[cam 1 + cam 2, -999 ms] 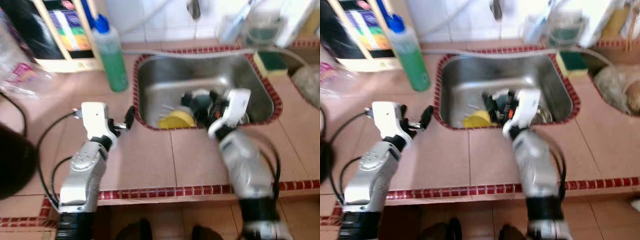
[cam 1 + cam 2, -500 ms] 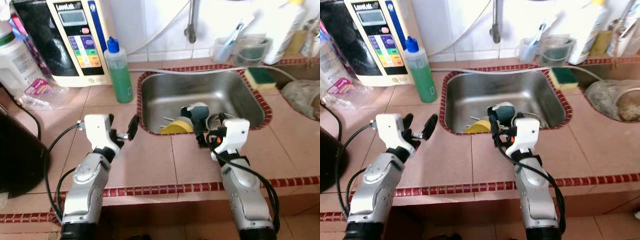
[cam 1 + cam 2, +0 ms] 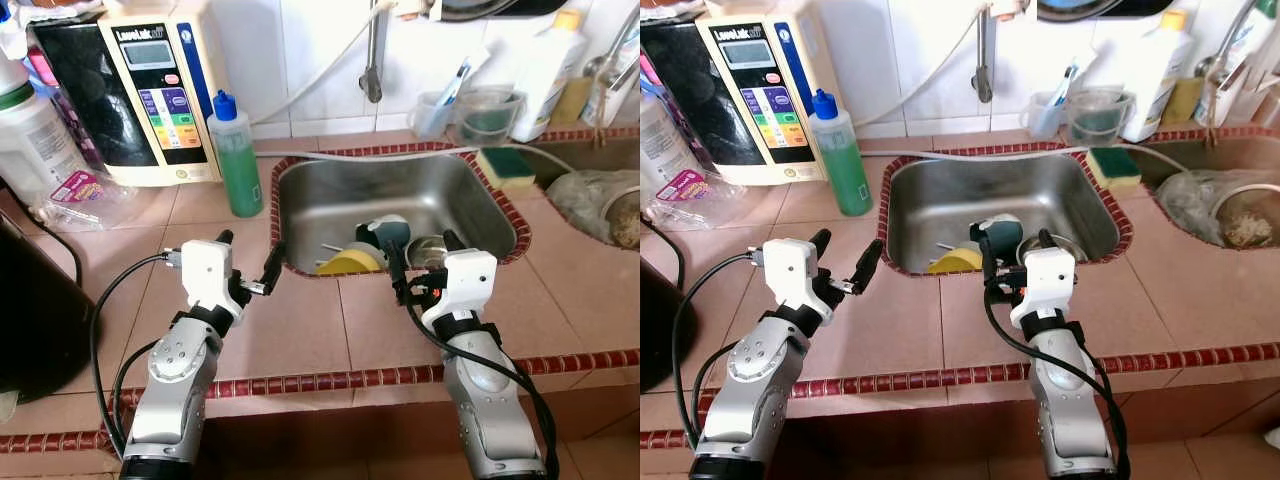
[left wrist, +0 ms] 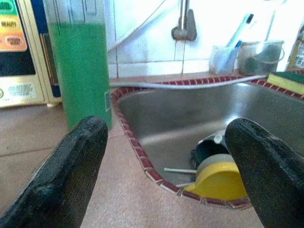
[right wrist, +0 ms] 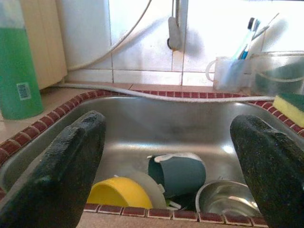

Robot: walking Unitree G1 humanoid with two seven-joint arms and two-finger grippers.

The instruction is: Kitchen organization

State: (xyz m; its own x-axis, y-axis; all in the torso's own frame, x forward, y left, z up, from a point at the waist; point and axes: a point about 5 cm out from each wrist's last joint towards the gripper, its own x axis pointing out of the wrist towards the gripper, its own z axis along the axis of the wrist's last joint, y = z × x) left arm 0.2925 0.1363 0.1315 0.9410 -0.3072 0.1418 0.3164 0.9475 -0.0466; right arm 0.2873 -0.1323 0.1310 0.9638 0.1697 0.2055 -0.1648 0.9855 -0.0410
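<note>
My head's two eyes look steeply down on the pink-tiled table [image 3: 300, 330] from above. My wrist cameras sit low and close, facing along my claws. All views share the stainless-steel sink [image 3: 940, 205].

Steel sink [image 3: 930, 205] holding yellow bowl [image 3: 954, 262] and teal cup [image 3: 1002, 236] — both tools, left [image 3: 845, 263] and right [image 3: 1015, 252], open over tiled counter [image 3: 895, 335]

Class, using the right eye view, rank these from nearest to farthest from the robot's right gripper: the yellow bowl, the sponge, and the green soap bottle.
Measured from the right gripper, open at the sink's near edge:
1. Yellow bowl, in the sink, just to the gripper's left.
2. Sponge, on the counter at the sink's far right corner.
3. Green soap bottle, upright on the counter left of the sink.
</note>
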